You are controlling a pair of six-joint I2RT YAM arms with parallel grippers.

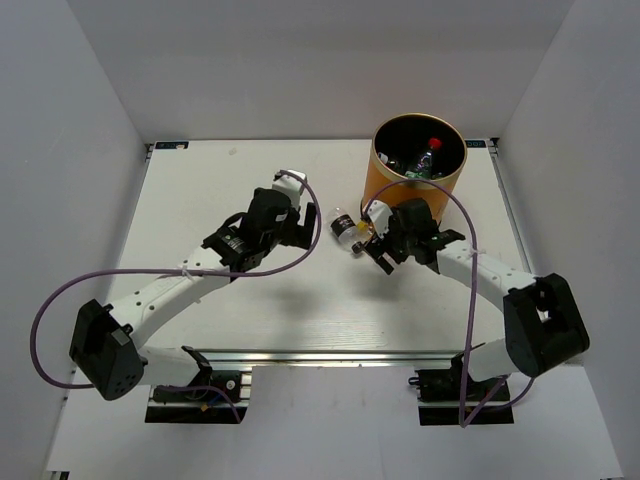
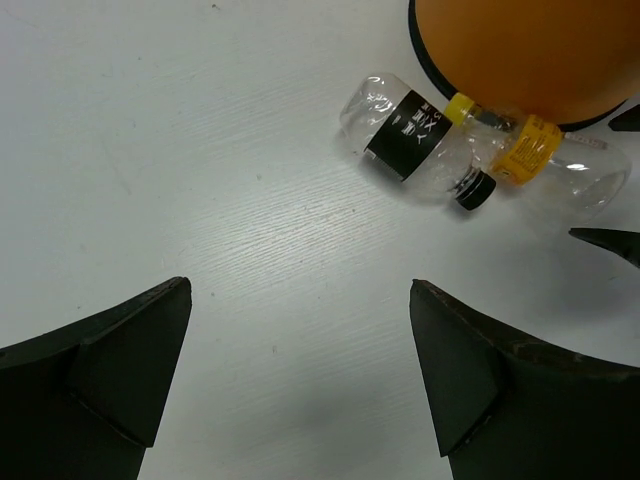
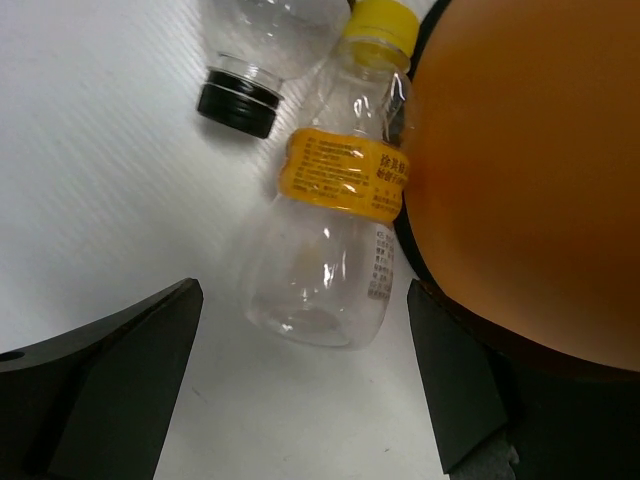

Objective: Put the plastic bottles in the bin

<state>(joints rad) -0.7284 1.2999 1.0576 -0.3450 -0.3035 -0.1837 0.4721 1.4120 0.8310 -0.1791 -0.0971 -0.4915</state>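
Two plastic bottles lie on the white table against the foot of the orange bin (image 1: 418, 178). One is clear with a black label and black cap (image 2: 408, 138); the other is clear with a yellow label and yellow cap (image 3: 335, 225), touching the bin wall (image 3: 530, 170). My right gripper (image 3: 303, 290) is open, and the yellow-capped bottle's base lies just between its fingertips, untouched. My left gripper (image 2: 300, 290) is open over bare table, well short of the black-capped bottle (image 1: 344, 228). More bottles lie inside the bin, one with a red cap (image 1: 434, 143).
The bin stands at the back right of the table (image 1: 230, 300), close to the white back wall. Purple cables loop from both arms. White walls close in the left and right sides.
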